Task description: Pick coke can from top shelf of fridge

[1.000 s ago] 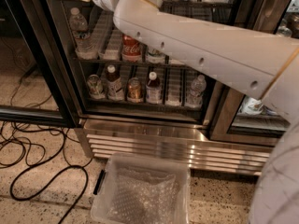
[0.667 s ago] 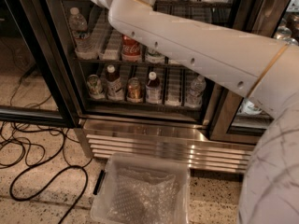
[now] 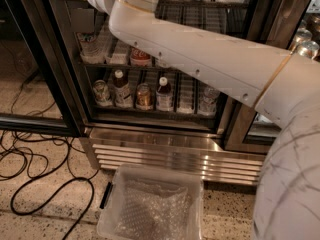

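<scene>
We count one clear bin [image 3: 150, 204] on the floor | fridge [image 3: 165, 154]: lowest rack, five drinks, one a brown-gold can [image 3: 144, 96] | middle rack, one red can [image 3: 140, 57], one clear bottle [image 3: 90, 46] | one arm [image 3: 200, 59] reaches toward the top shelf [image 3: 210, 5] | pincer beyond the top-left edge, state we cannot tell | coke can partly hidden from us

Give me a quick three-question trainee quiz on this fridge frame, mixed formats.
1. True or false: the clear bin stands in front of the fridge, by its slatted base.
2. Where is the gripper? A) inside the bin. B) out of view past the top edge, beyond the end of the arm. C) on the bottom shelf.
3. Fill in: black ___ lie left of the bin.
Key: 1 true; 2 B; 3 cables.
</scene>
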### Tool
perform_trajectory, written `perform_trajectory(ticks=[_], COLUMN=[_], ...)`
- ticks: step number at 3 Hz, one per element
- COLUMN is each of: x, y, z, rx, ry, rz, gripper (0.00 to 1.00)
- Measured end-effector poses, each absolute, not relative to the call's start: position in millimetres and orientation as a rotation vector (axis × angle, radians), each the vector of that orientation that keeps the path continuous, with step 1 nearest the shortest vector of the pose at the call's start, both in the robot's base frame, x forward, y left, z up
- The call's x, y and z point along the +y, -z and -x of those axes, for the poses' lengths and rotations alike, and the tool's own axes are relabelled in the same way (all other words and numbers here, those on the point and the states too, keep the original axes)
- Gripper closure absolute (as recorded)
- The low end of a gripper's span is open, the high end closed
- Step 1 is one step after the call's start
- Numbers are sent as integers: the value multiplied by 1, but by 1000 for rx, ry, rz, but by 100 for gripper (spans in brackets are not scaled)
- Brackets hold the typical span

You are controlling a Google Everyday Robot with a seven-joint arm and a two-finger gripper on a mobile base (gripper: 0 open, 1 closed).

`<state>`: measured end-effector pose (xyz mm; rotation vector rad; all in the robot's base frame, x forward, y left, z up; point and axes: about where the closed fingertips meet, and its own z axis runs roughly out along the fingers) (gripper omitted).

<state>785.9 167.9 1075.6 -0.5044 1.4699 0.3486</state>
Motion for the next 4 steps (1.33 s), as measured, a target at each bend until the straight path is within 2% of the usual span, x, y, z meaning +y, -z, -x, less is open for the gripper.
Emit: perform_trajectory(ticks=[2,4], x=[166,142], y=[-1068,-1081], z=[-794,-814], rx=[1460,1428], ry=[-278,-151], rz=[516,484], gripper=[30,32])
